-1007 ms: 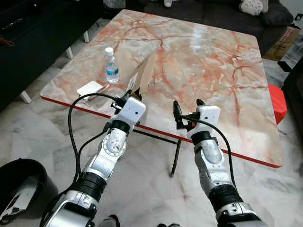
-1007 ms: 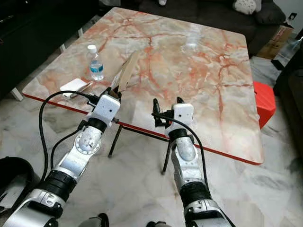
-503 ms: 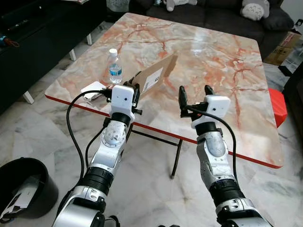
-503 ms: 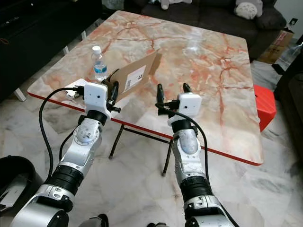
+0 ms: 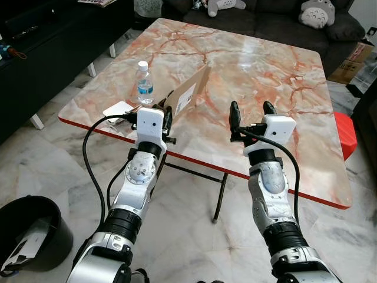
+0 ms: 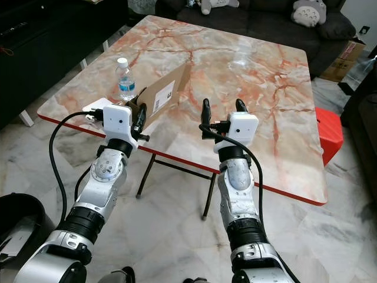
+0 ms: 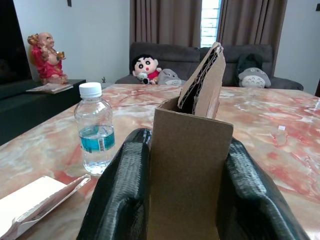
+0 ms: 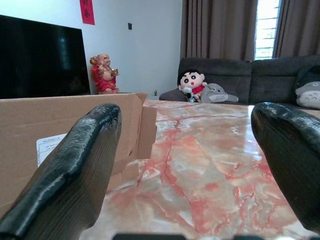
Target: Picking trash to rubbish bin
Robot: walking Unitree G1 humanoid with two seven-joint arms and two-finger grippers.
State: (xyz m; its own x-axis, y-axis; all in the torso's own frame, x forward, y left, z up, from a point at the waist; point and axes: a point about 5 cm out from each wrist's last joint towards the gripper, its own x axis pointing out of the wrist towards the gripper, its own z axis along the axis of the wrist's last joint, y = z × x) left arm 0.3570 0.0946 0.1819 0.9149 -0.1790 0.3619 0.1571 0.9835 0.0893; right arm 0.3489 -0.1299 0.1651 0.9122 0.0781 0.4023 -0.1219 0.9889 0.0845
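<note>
Black round rubbish bin sits on the marble floor at the robot's near left, some pale paper already inside.

Left pincer is clamped on the near edge of a flattened brown cardboard box with a white label; the left wrist view shows both black fingers pressed against the card. Against half a second ago the card has swung from nearly edge-on to broadside and tilts up over the bench. Judgement: the trash is secured and lifted, so the grasp step is done and the carry to the bin comes next, with a turn to the left.

Right pincer hovers over the bench's near edge, fingers spread wide, holding nothing.

Farther left on the pink-veined marble bench with a red rim: a white flat packet, then a small clear plastic water bottle with a white cap, upright. Both are probably trash to collect later.
</note>
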